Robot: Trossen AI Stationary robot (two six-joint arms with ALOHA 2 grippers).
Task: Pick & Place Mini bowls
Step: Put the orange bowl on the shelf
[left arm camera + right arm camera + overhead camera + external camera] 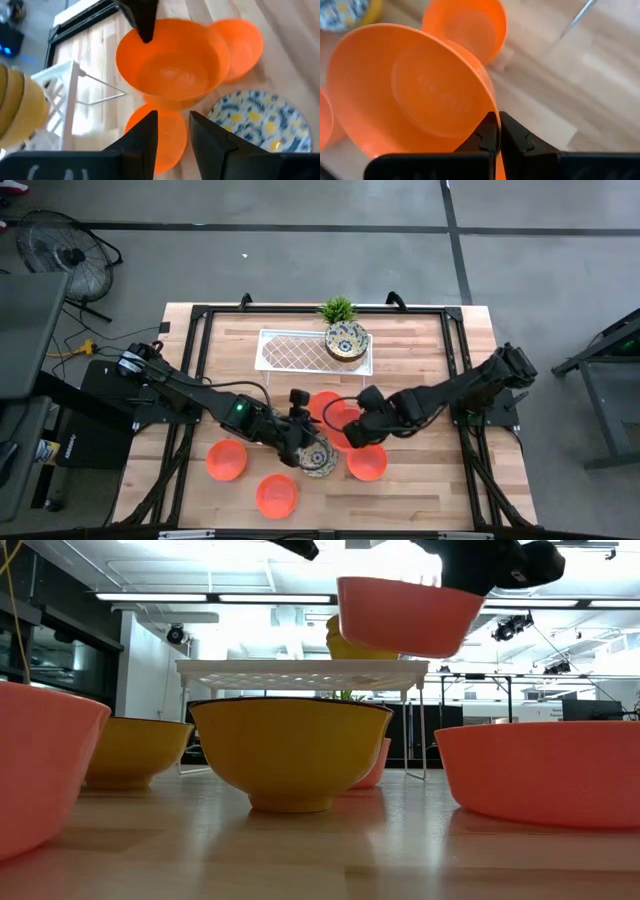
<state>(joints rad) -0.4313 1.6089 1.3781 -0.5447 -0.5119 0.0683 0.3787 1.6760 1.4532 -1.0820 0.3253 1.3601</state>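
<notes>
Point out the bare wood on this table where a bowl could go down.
Bare wood lies right of the white tray, toward the table's right edge, and left of the tray. It is crowded front-centre, where the orange bowls and both grippers cluster.

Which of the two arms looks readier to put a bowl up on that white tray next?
The right one, I'd guess. Its gripper is already pinching the rim of an orange bowl, lifted clear of the table. The left gripper is open and empty, over a floral bowl that sits on the table.
</notes>
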